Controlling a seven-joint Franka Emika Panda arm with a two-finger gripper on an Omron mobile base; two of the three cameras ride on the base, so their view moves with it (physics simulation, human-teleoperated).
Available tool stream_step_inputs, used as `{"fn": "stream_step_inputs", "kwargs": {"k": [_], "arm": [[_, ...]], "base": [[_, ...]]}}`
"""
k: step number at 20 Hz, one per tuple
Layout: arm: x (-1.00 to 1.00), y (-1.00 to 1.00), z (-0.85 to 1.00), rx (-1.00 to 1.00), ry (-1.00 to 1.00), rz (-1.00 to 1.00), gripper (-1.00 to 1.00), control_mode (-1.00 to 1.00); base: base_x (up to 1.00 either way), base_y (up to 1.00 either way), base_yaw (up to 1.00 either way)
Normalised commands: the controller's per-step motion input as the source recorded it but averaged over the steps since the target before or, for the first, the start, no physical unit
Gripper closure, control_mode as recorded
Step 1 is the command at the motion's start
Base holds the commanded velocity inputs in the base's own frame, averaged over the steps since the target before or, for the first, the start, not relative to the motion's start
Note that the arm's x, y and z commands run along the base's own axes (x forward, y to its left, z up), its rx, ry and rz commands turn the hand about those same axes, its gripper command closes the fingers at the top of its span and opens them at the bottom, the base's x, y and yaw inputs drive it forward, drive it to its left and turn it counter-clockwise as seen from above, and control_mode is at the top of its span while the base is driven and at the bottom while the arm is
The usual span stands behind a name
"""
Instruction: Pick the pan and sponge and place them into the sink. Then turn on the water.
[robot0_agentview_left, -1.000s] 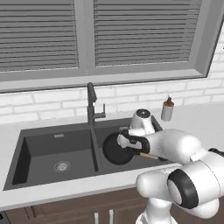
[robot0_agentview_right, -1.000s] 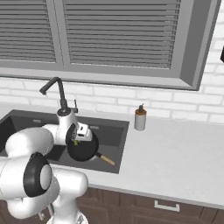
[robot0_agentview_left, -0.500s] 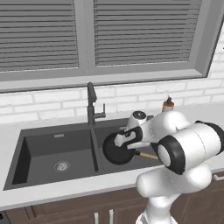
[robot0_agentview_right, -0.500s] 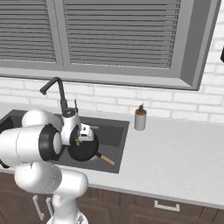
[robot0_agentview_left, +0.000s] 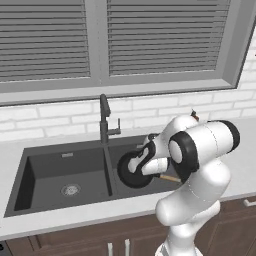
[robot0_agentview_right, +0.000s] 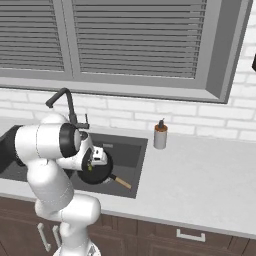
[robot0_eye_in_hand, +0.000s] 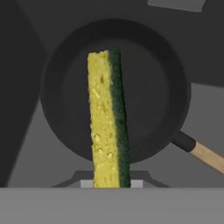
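Observation:
The black pan (robot0_agentview_left: 129, 175) lies in the right basin of the dark sink (robot0_agentview_left: 45, 170), its wooden handle (robot0_agentview_right: 122, 182) pointing to the front right. My gripper (robot0_agentview_right: 91, 164) hangs just above the pan and is shut on the green and yellow sponge (robot0_eye_in_hand: 107, 122), which it holds on edge. In the hand view the sponge stands across the middle of the pan (robot0_eye_in_hand: 151, 94), with the handle (robot0_eye_in_hand: 206, 156) at the lower right. The tall faucet (robot0_agentview_left: 104, 117) rises behind the divider, and no water runs from it.
A soap dispenser (robot0_agentview_right: 160, 135) stands on the counter right of the sink (robot0_agentview_right: 135, 150). The left basin with its silver drain (robot0_agentview_left: 70, 189) holds nothing. White brick wall and a shuttered window close off the back. My own elbow bulks over the sink's right edge.
My arm's elbow has swung up and round in front of the counter. The gripper, still shut on the sponge, has edged slightly left over the pan.

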Motion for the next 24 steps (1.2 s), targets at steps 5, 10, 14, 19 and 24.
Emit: {"fn": "stream_step_inputs", "kwargs": {"k": [5, 10, 14, 19, 24], "arm": [[0.05, 0.01, -0.35, 0.00, -0.07, 0.01, 1.00, -1.00], [0.26, 0.00, -0.03, 0.00, -0.01, 0.00, 1.00, -1.00], [0.28, 0.00, 0.00, 0.00, 0.00, 0.00, 1.00, -1.00], [0.24, 0.00, -0.09, 0.00, 0.00, 0.00, 1.00, -1.00], [0.26, 0.00, -0.19, 0.00, 0.00, 0.00, 1.00, -1.00]], "base": [[0.00, 0.00, 0.00], [0.00, 0.00, 0.00], [0.00, 0.00, 0.00], [0.00, 0.00, 0.00], [0.00, 0.00, 0.00]]}}
